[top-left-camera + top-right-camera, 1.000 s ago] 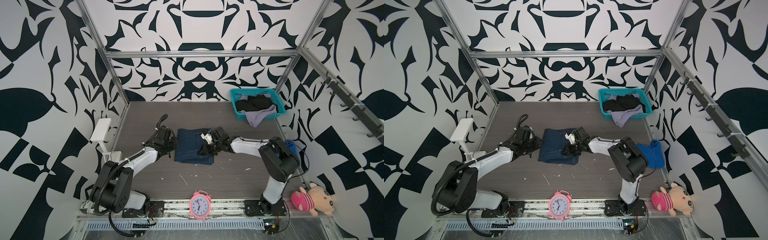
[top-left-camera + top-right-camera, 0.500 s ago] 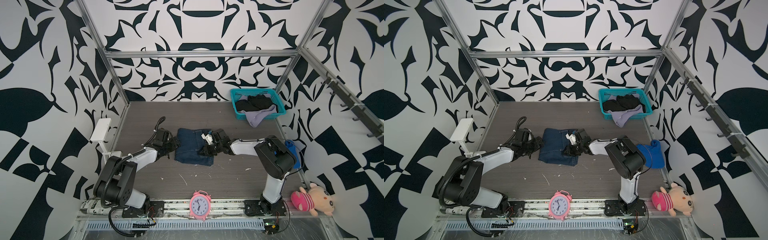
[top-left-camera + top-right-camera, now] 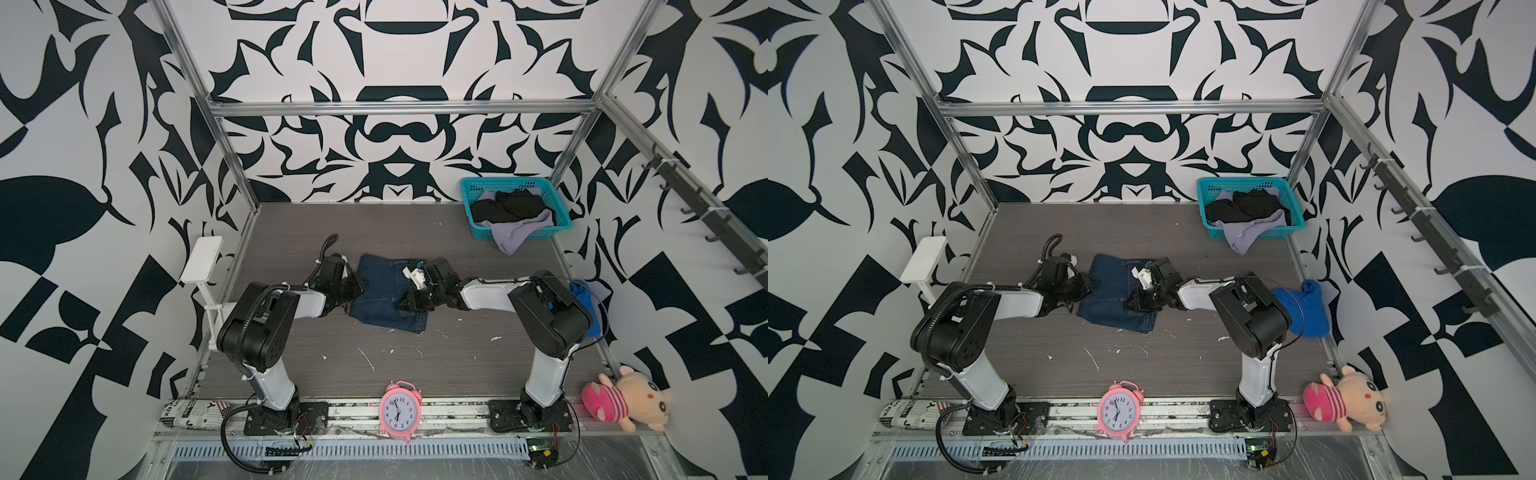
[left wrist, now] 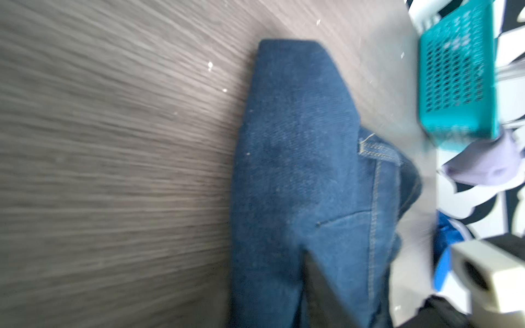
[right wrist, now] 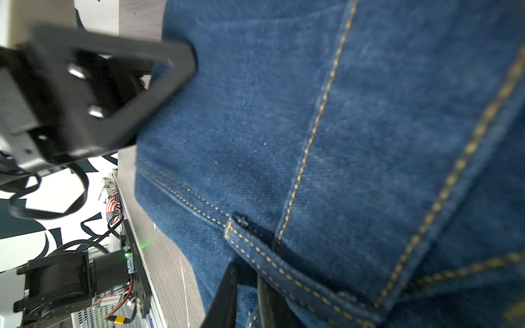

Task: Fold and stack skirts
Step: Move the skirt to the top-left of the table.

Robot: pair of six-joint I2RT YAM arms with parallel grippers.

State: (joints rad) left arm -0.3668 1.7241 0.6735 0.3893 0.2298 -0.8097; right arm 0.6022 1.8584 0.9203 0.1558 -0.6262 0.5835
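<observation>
The dark blue denim skirt (image 3: pixel 386 291) (image 3: pixel 1113 291) lies folded mid-table. My left gripper (image 3: pixel 356 286) (image 3: pixel 1088 286) is at its left edge. In the left wrist view one dark finger (image 4: pixel 321 289) rests on the denim (image 4: pixel 298 142) and the gripper is still partly open, closing on the edge. My right gripper (image 3: pixel 409 301) (image 5: pixel 247 272) sits on the skirt's right side, its fingers nearly together on a denim fold (image 5: pixel 312 113) below the waistband seam. The black skirt (image 3: pixel 507 205) and the lavender skirt (image 3: pixel 515 237) lie in the teal basket (image 3: pixel 557 216).
The basket stands at the back right, with the lavender cloth hanging over its front rim. A bright blue cloth (image 3: pixel 1304 307) lies behind the right arm. A pink alarm clock (image 3: pixel 399 409), a plush toy (image 3: pixel 615 405) and a rolled newspaper (image 3: pixel 195 413) line the front edge.
My left gripper has shifted slightly right onto the denim's left edge, and the left arm's big link has swung toward the back. The right gripper and the skirt have barely moved.
</observation>
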